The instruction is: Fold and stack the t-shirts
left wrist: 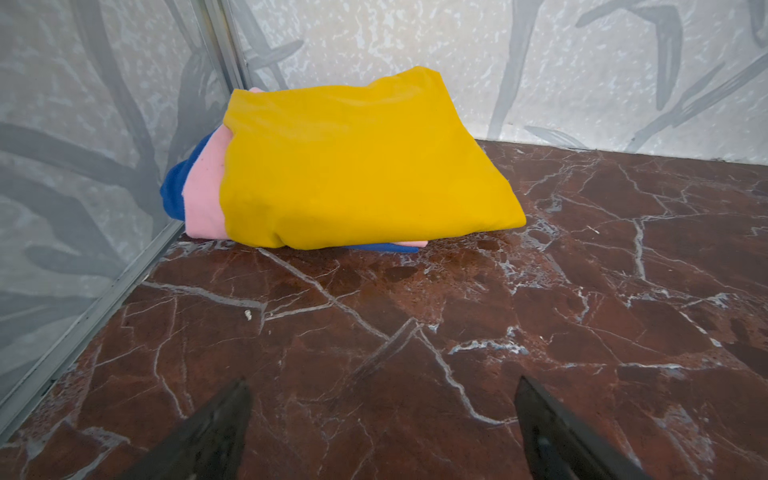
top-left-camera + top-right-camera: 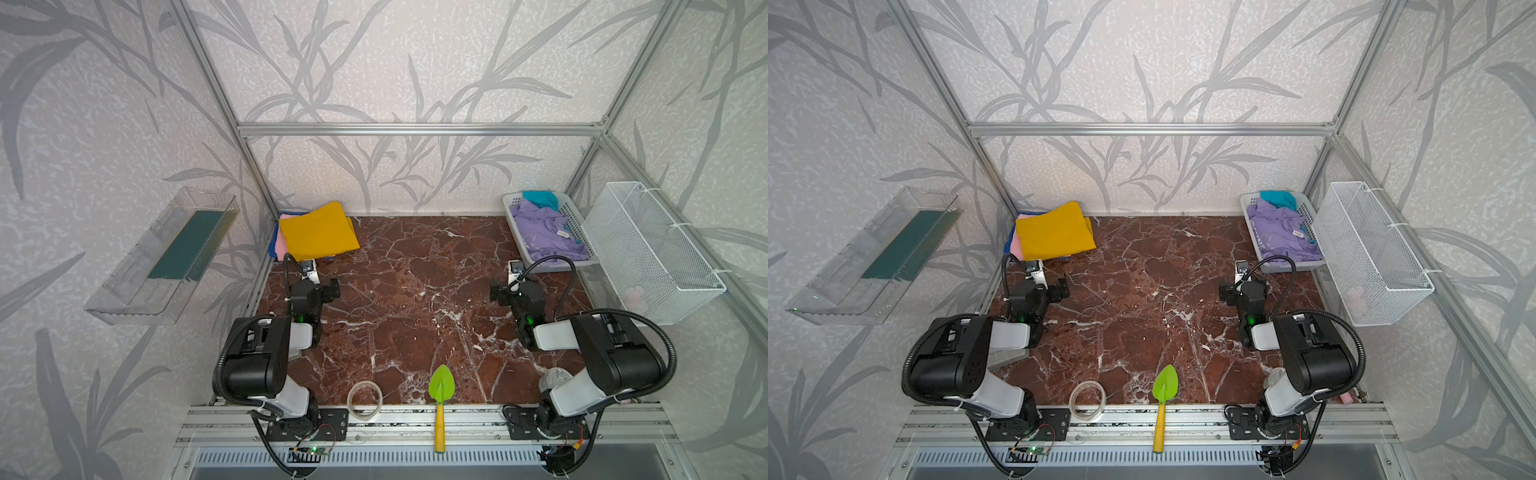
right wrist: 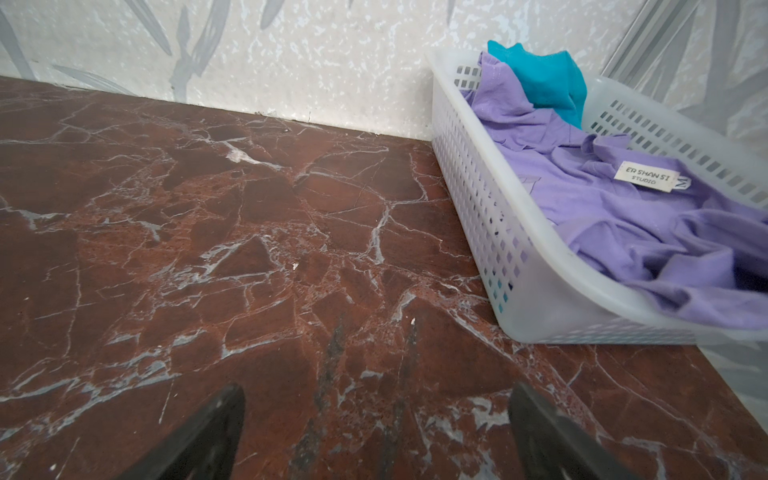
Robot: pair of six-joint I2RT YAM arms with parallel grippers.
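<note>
Marble tabletop point(image 2: 415, 311) carries folded stack point(image 2: 1054, 235) back-left, yellow tee point(image 1: 353, 166) on top; lavender tee point(image 2: 544, 232), teal tee point(image 2: 540, 198) crumpled in basket point(image 3: 478, 216); left gripper point(image 1: 382, 386), right gripper point(image 3: 376, 390) fingers point(image 1: 216, 428) spread, empty; I judge lavender pickup next.

Shirt stack point(image 2: 318, 232) left, basket point(image 2: 572, 218) right

Robot lab cell: aluminium-profile frame point(image 2: 419, 129), leaf-print wall panels point(image 2: 415, 62), marble-look tabletop point(image 2: 415, 299).

folded: yellow tee point(image 1: 357, 166) over pink tee point(image 1: 203, 187), blue tee point(image 1: 174, 187) | basket point(image 3: 469, 199): lavender tee point(image 3: 602, 208), teal tee point(image 3: 540, 75), crumpled
</note>
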